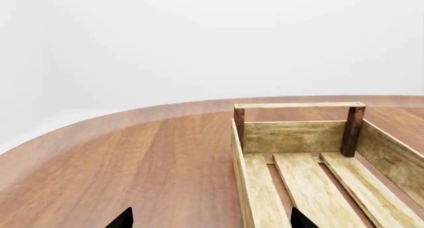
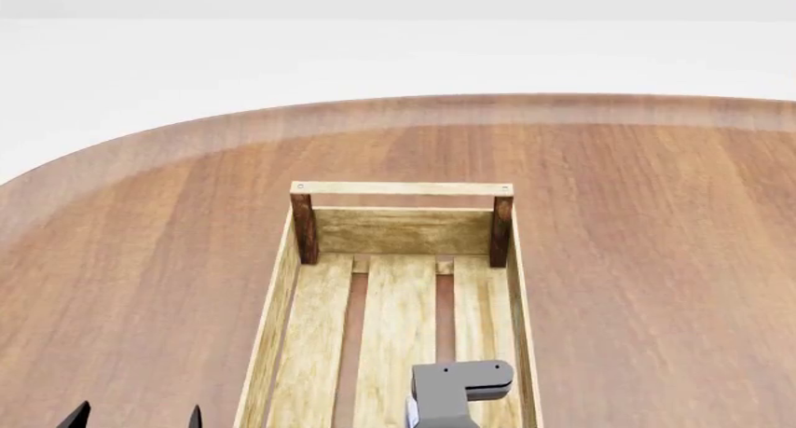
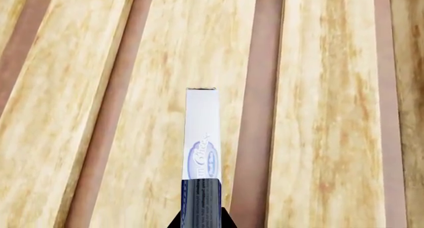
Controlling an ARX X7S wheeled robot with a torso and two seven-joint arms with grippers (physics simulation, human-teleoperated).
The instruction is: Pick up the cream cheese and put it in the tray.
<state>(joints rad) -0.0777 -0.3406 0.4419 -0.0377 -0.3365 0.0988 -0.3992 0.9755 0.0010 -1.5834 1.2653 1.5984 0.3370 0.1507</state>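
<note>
In the right wrist view the cream cheese, a thin white box with a blue oval logo, is seen edge-on, sticking out from my right gripper, which is shut on it. It hangs over the pale slats of the tray. The head view shows the tray as a long slatted crate with dark corner posts; my right arm's grey wrist is over its near end, hiding the box. My left gripper is open left of the tray, its black fingertips wide apart above the table and the tray's side wall.
A round brown wooden table carries the tray; its curved far edge meets a white floor. No other groceries show in these views.
</note>
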